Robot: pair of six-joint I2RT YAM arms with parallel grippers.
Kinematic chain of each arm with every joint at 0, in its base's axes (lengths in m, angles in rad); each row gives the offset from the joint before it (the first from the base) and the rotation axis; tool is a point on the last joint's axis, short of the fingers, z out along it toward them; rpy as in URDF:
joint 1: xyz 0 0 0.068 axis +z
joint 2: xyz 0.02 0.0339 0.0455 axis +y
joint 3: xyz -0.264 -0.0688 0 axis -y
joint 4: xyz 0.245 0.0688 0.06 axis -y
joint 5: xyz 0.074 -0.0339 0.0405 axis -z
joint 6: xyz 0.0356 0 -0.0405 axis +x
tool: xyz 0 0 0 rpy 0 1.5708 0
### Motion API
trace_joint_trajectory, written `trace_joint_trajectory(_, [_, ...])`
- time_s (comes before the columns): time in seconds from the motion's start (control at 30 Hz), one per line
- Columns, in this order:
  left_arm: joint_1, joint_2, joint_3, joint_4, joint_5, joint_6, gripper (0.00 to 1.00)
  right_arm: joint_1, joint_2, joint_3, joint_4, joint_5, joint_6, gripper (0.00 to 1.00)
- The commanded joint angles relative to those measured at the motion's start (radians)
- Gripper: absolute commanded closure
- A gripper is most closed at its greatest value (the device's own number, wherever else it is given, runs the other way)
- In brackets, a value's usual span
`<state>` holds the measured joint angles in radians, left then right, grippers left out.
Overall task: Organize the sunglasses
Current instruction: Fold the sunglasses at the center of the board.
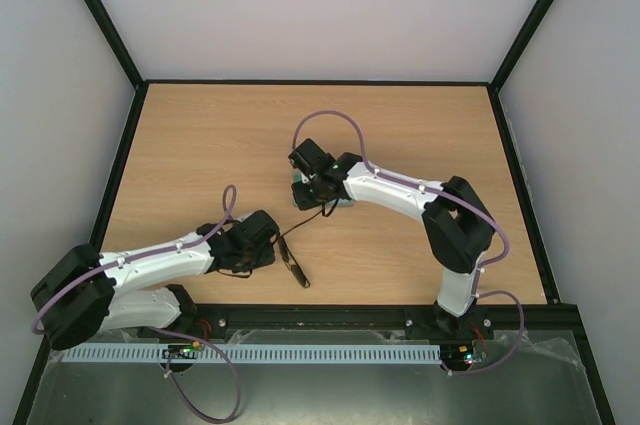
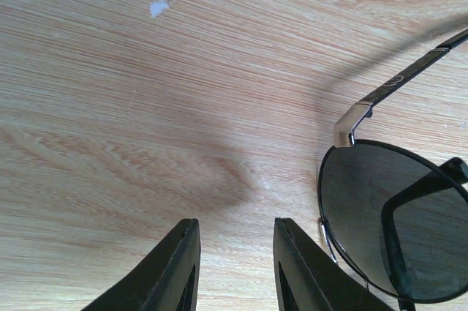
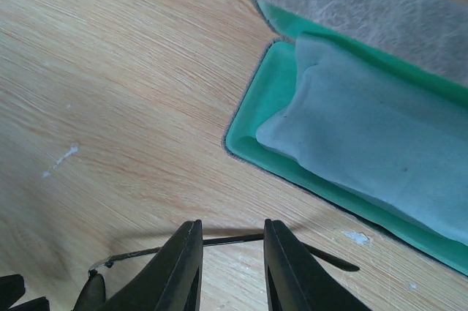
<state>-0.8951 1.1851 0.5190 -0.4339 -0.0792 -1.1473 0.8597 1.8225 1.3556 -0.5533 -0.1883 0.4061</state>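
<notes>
Left claw (image 2: 232, 267) sits narrowly open and empty just beside the sunglasses (image 2: 358, 208) on the bench (image 2: 146, 106), right claw (image 3: 229, 267) likewise over one temple arm, so we should pinch squarely across that arm before lifting toward the case (image 3: 245, 128).

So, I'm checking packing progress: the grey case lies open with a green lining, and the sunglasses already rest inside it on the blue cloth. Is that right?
Not quite. The case is open with a green lining, but only the blue cloth rests inside, per the right wrist view; the sunglasses lie outside on the table.
</notes>
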Motion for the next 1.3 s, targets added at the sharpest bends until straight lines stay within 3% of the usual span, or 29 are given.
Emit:
trace_joint_trajectory(0.0, [0.006,0.0,-0.01,-0.025,-0.007,0.008,0.7,0.0,0.027,0.04,-0.03,-0.008,-0.014,0.76])
trace_joint_trajectory(0.9, [0.004,0.024,-0.012,0.018,0.016,0.01,0.7,0.064,0.141,-0.009,0.013,0.12,-0.022,0.77])
trace_joint_trajectory(1.27, [-0.065,0.072,-0.012,0.06,0.022,-0.038,0.71,0.065,0.137,-0.056,0.029,0.175,-0.023,0.77])
